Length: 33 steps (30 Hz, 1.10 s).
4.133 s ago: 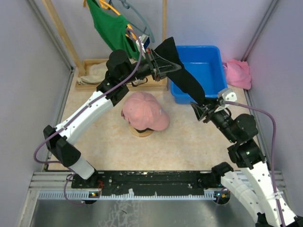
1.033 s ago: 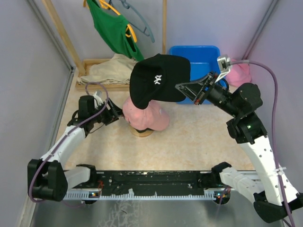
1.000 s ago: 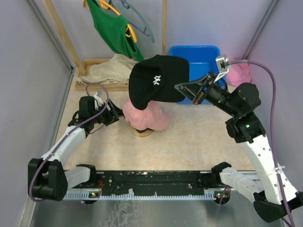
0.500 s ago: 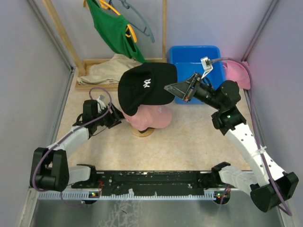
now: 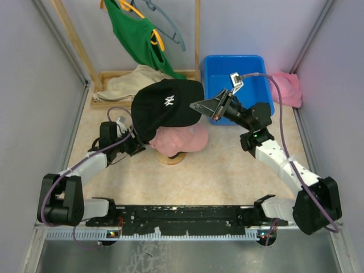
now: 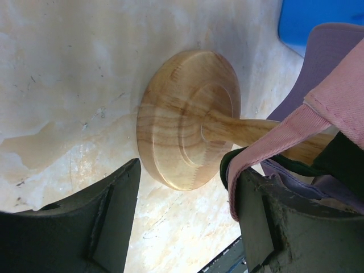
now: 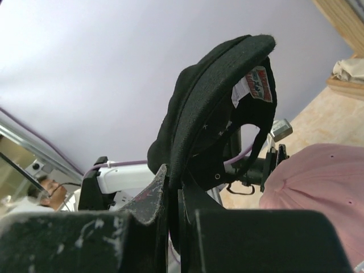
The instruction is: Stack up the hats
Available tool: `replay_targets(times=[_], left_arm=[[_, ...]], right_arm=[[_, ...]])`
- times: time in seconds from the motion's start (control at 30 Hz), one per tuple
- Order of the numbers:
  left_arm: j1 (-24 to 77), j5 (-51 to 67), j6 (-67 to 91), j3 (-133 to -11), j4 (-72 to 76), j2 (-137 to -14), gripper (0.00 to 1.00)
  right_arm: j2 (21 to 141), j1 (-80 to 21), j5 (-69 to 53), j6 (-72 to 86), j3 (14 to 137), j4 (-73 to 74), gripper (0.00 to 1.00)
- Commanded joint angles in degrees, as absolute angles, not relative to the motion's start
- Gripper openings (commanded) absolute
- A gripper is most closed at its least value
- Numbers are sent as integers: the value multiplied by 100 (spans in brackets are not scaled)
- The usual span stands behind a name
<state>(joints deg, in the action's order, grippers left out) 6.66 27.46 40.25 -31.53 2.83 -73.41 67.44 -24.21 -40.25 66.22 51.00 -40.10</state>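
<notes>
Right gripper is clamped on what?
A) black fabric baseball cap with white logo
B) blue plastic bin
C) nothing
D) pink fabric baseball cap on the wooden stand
A: the right gripper is shut on the edge of the black fabric baseball cap, holding it partly over the pink cap.

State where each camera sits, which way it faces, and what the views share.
Top external: above and behind the arms' bases, looking down on the table; left arm and right arm show, right end effector shut on the black hat over the pink hat.
Left wrist: low by the table, facing the wooden stand; its open left end effector shows, fingers framing the base.
Right wrist: behind the black hat's brim, facing the left arm; its own fingers show.
Shared: all three show the pink hat.
</notes>
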Motion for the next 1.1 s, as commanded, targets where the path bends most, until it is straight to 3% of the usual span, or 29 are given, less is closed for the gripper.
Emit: replay_targets(times=[0.0, 0.17, 0.37, 0.67, 1.07], left_arm=[[599, 2756, 3901, -3181, 296, -7451, 70], [598, 2856, 3938, -3155, 377, -7520, 70], [602, 2877, 3946, -3151, 439, -7594, 70], [603, 3030, 4079, -3201, 661, -7849, 70], [598, 3072, 4102, -3155, 721, -7863, 69]], right_arm=[[7242, -2408, -4029, 7521, 4842, -6205, 0], [8102, -2421, -3937, 8240, 4811, -7715, 0], [8731, -2538, -3966, 8659, 4662, -8204, 0], [8243, -2551, -4208, 7932, 4079, -6765, 0], [8227, -2526, -4208, 7222, 3540, -5989, 0]])
